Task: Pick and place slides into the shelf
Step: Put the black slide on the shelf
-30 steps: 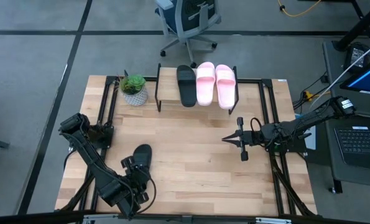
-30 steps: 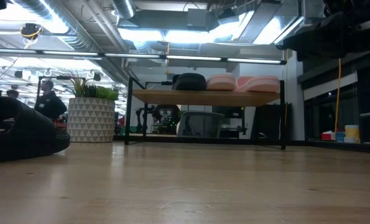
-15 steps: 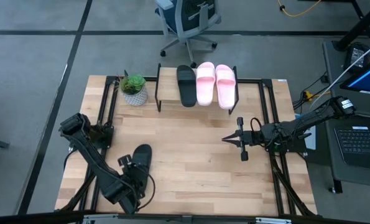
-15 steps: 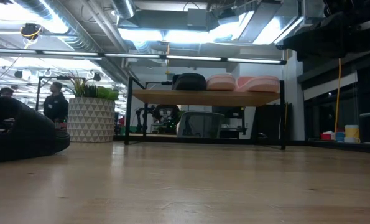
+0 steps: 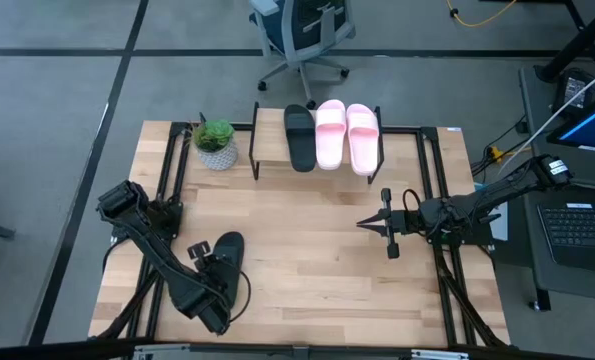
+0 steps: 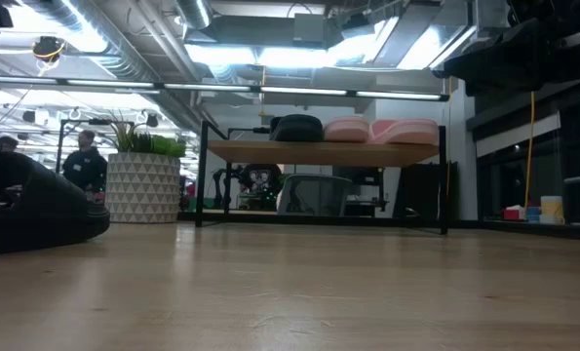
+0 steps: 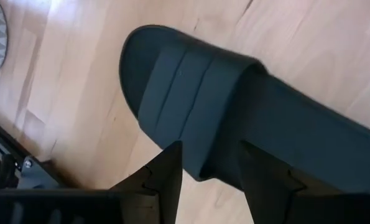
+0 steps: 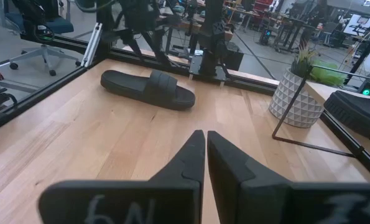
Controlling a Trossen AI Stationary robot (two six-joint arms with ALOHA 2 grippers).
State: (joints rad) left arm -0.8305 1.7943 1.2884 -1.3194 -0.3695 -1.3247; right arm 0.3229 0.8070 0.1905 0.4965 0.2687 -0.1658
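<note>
One black slide lies sole-down on the table near the left front, and also shows in the low view and the right wrist view. My left gripper hovers open above it; in the left wrist view its fingers straddle the strap edge of the slide without touching. The shelf stands at the far edge and carries one black slide and two pink slides side by side. My right gripper is shut, held over the table's right half.
A potted plant in a white patterned pot stands left of the shelf. Bare tabletop lies between the two arms. An office chair is beyond the far edge, and a person shows far off in the room.
My left gripper has moved a little toward the table's left and far edges, coming alongside and over the black slide. The slide has stayed where it was.
</note>
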